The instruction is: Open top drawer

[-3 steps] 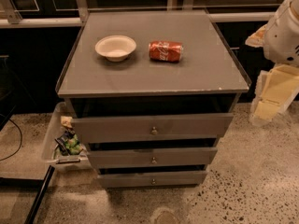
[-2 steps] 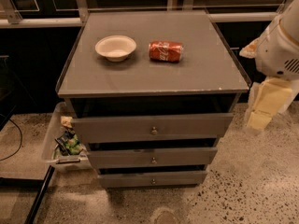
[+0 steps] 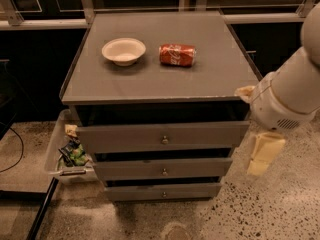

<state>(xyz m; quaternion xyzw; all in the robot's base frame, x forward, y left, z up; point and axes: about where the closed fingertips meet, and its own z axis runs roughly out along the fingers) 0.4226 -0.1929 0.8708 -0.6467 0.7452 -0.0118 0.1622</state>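
One top drawer point(image 3: 162, 136), jaws at its right

White tubular arm point(image 3: 300, 76), vented round wrist point(image 3: 274, 109), cream hand point(image 3: 264, 154) low right

A single camera sits high and looks down and forward at the front of a cabinet from close by, so the cabinet spans most of the frame's width. Its top, the bench point(image 3: 160, 79), tilts away toward a metal rail point(image 3: 45, 24) and dark panes at the frame's upper edge. The top drawer point(image 3: 125, 136) and two drawers under it face the lens. The arm point(image 3: 295, 89) enters from the right edge, large and near the lens. The gripper point(image 3: 263, 156) hangs low on the right over speckled floor point(image 3: 280, 209); the cabinet's front corner lies just left of the gripper.
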